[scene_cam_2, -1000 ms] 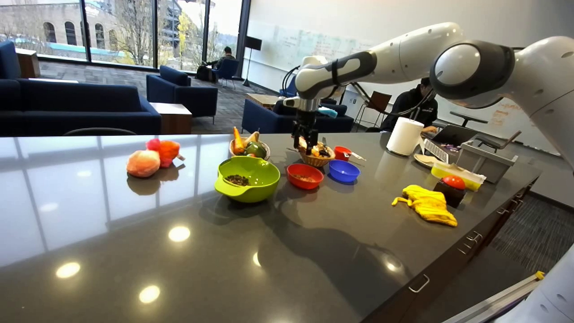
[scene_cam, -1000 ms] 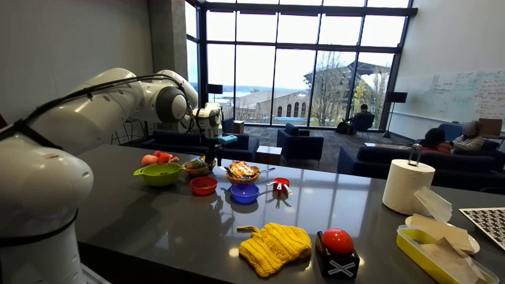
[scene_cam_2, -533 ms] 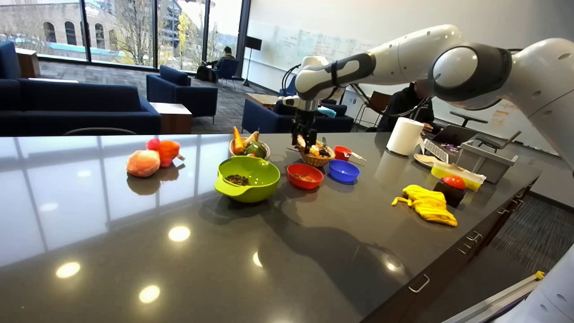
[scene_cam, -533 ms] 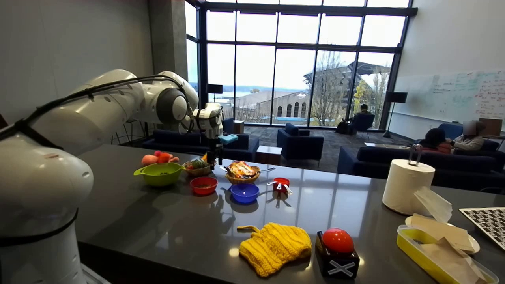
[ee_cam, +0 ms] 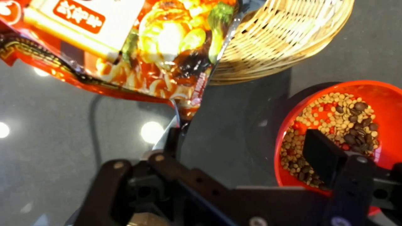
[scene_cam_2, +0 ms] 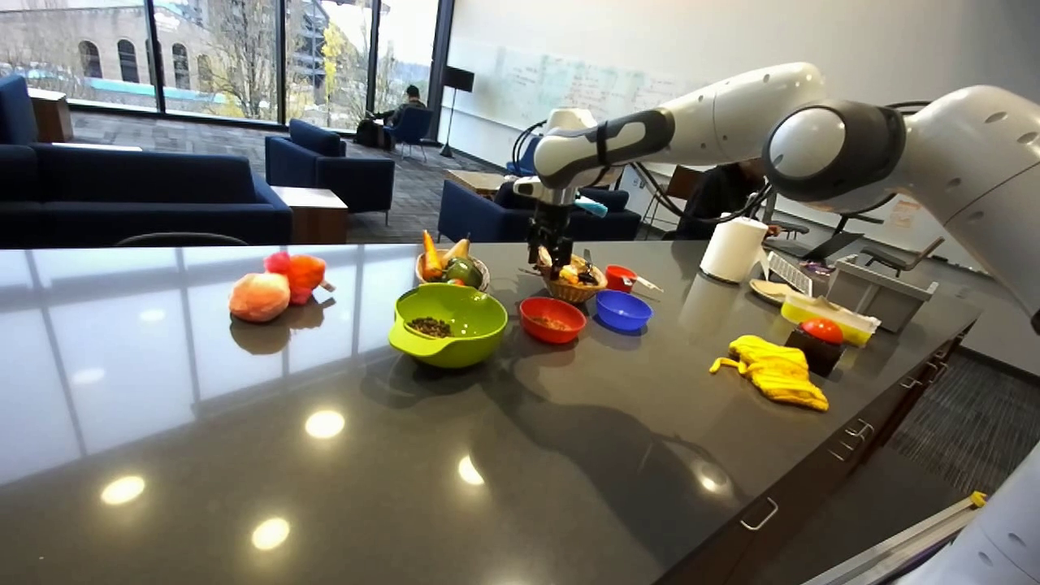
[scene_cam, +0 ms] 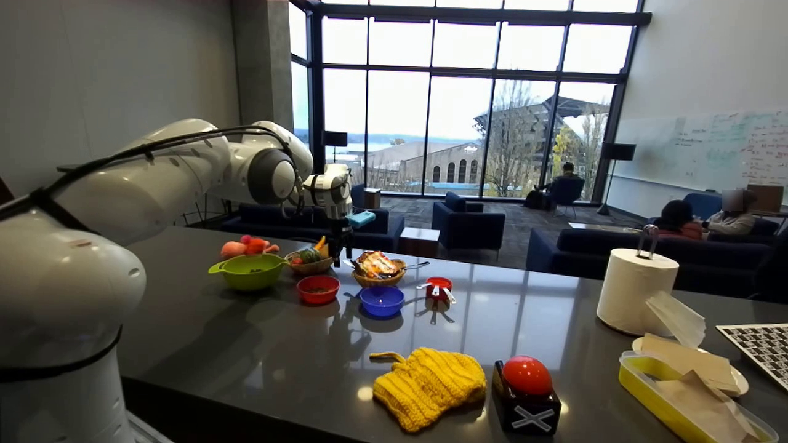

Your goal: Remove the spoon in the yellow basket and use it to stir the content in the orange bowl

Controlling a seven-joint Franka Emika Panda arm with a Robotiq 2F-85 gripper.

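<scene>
The woven yellowish basket [scene_cam: 377, 283] holds a noodle packet and utensils; it also shows in an exterior view [scene_cam_2: 575, 294] and the wrist view [ee_cam: 270, 40]. A silvery handle [ee_cam: 163, 138] juts from under the packet; whether it is the spoon's I cannot tell. The orange-red bowl [scene_cam: 318, 296] holds pale lentils and dark beans, seen in the wrist view [ee_cam: 388, 110]. My gripper [ee_cam: 243, 138] is open and empty, pointing down beside the basket in both exterior views [scene_cam: 342, 258] [scene_cam_2: 549, 265]. Its left finger [ee_cam: 172, 141] overlaps the handle; its right finger [ee_cam: 322, 157] shows over the bowl.
A blue bowl [scene_cam: 382, 303] and a red measuring cup [scene_cam: 439, 287] stand close by. A green bowl [scene_cam_2: 451, 325], a vegetable basket [scene_cam_2: 479, 272] and plush toys [scene_cam_2: 260, 296] lie to the other side. A yellow knit piece [scene_cam: 431, 387] and a red button [scene_cam: 527, 375] are further off.
The arm has come down a little and my gripper has shifted slightly right, toward the basket with the packet, in an exterior view. The bowls and baskets have not moved.
</scene>
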